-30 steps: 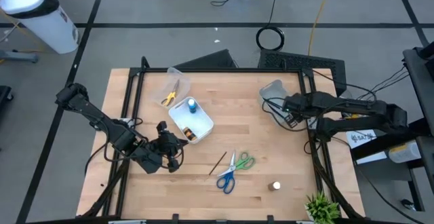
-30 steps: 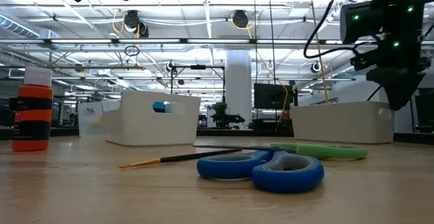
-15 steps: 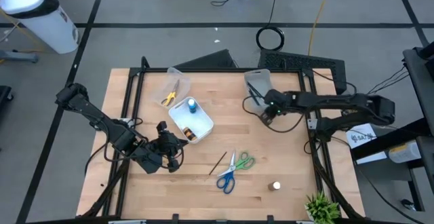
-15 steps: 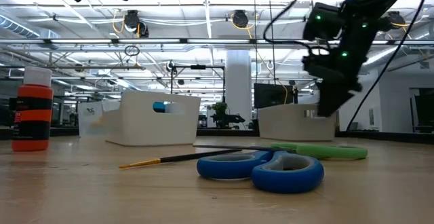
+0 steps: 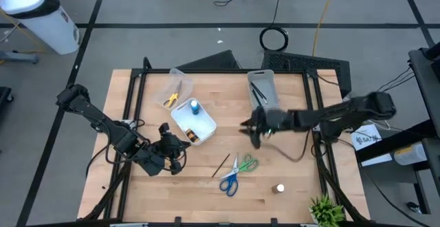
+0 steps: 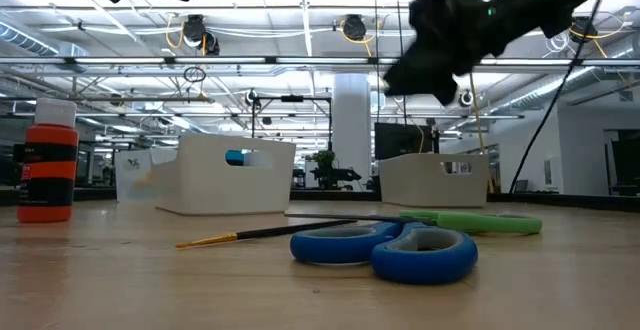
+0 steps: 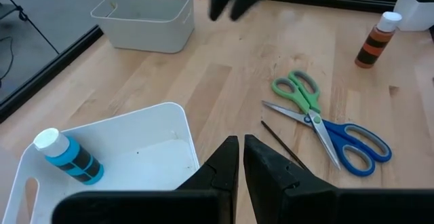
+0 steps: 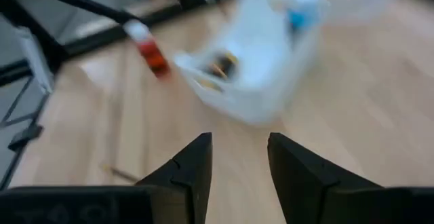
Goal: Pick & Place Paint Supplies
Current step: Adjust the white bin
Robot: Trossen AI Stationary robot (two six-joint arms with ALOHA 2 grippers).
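My right gripper [image 5: 249, 132] hangs open above the middle of the table, touching nothing; it shows blurred in the low view [image 6: 440, 35]. My left gripper [image 5: 170, 148] waits shut at the near corner of the white bin [image 5: 194, 122]. That bin holds a blue bottle [image 7: 68, 159] and a dark bottle [image 5: 192, 137]. Green-handled scissors [image 5: 247, 164] and blue-handled scissors [image 5: 229, 181] lie crossed on the wood, with a thin brush [image 5: 221, 164] beside them. An orange bottle with a white cap [image 5: 279, 188] stands near the table's near edge. Yellow scissors [image 5: 171, 98] lie in a clear bin.
A pale bin [image 5: 261, 87] with dark brushes stands at the far edge, right of the middle. The clear bin [image 5: 173, 88] sits far left of the white one. A small plant [image 5: 327, 212] stands at the near right corner. Bare wood lies between the scissors and the pale bin.
The pale bin has slid along the far edge toward the table's left with my right gripper beside it, and stands there now. My right gripper has then left it and swung fast toward the middle of the table and the near edge, rising in the low view.
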